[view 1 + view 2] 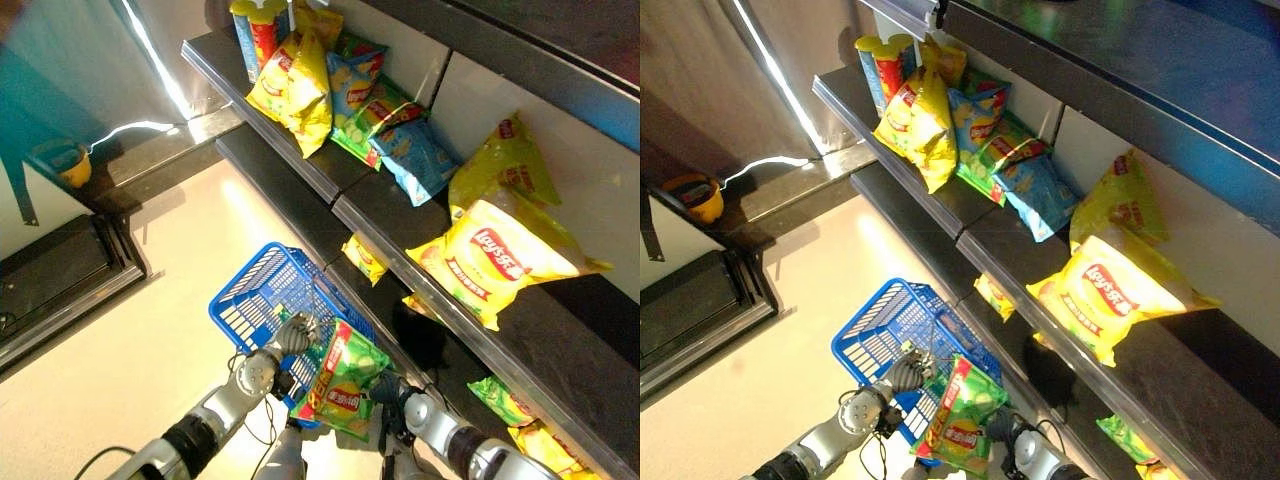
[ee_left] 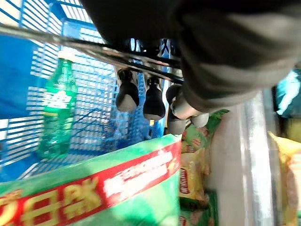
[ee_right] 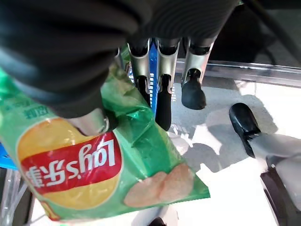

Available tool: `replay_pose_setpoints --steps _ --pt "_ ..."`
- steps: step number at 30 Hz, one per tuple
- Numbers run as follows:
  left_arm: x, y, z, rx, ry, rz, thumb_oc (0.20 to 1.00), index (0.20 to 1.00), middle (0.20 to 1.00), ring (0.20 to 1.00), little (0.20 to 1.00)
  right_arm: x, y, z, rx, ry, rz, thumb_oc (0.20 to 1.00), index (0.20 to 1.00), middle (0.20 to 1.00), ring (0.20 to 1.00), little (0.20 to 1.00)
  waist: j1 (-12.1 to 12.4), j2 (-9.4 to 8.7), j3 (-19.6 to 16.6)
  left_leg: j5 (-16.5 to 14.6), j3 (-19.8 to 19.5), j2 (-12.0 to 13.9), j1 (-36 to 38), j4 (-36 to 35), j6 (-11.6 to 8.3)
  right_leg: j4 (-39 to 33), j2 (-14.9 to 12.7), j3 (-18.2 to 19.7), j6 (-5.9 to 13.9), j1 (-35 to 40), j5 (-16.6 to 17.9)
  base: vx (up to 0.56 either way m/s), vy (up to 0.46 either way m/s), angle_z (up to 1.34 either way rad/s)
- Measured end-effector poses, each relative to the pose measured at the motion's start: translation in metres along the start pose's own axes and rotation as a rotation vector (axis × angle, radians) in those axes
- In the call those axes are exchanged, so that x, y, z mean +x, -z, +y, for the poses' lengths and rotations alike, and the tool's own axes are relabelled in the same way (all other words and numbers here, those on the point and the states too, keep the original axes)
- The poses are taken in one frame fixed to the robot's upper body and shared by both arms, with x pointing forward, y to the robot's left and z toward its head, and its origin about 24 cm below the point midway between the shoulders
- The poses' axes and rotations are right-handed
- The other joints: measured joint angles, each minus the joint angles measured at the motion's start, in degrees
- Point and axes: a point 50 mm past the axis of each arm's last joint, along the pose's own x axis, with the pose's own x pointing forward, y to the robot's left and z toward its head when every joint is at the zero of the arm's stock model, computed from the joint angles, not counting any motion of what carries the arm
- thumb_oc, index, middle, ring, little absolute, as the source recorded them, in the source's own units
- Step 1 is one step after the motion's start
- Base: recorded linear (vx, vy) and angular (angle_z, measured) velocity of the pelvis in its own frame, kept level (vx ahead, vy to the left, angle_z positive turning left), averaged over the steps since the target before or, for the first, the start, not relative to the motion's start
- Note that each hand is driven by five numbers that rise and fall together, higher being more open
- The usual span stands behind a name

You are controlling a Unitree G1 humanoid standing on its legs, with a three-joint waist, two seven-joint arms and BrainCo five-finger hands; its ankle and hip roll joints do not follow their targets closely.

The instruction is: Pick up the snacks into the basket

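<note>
I'm holding the green chip bag (image 1: 340, 385) right at the near rim of the blue basket (image 1: 250, 290), partly over its edge, so it looks set to drop in rather than fall to the floor. My right hand (image 3: 141, 89) is pinching it: thumb pressing the front of the bag, fingers (image 3: 163, 108) curling down behind its crinkled top, so the bag is hanging below the hand with the label upside down to my wrist. My left hand (image 1: 292, 335) is gripping the basket's wire handle (image 2: 70, 44), fingers (image 2: 127, 94) hooking round it, keeping the basket hanging level just beside the bag. Inside the basket a green soda bottle (image 2: 56, 113) is already lying on the mesh floor. Beyond the basket, the dark shelves (image 1: 300, 165) are carrying more snacks: yellow chip bags (image 1: 490, 255), blue bags (image 1: 415, 160) and cans (image 1: 258, 35) further along.
</note>
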Motion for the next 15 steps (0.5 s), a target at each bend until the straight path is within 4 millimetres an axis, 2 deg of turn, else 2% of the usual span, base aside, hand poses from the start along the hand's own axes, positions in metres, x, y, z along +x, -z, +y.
replay_pose_setpoints --steps 4,11,15 --pt "0.005 -0.016 -0.002 0.019 0.019 -0.058 0.200 0.200 0.200 0.200 0.200 0.000 -0.001 0.006 -0.035 -0.023 0.006 0.200 0.200 0.200 0.200 0.200 0.02 0.02 0.01 0.09 -0.34 -0.12 -0.09 -0.17 0.13 0.00 -0.11 -0.07 0.12 -0.11 -0.09 0.00 0.000 0.00" --pt "0.009 -0.048 -0.020 0.018 0.091 -0.179 0.200 0.200 0.200 0.200 0.200 0.002 -0.012 0.009 -0.051 -0.025 -0.019 0.200 0.200 0.200 0.200 0.200 0.01 0.15 0.09 0.24 -0.02 -0.14 -0.13 -0.27 0.33 -0.02 -0.08 -0.08 0.26 -0.21 -0.25 0.00 0.000 0.00" --pt "0.015 -0.066 -0.025 0.023 0.108 -0.233 0.200 0.200 0.200 0.200 0.200 0.005 -0.027 0.008 -0.235 -0.030 -0.076 0.200 0.200 0.200 0.200 0.200 -0.06 0.41 0.23 0.21 -0.28 -0.06 -0.46 -0.42 0.11 0.49 -0.08 -0.04 0.23 -0.82 -0.34 0.00 0.000 0.00"
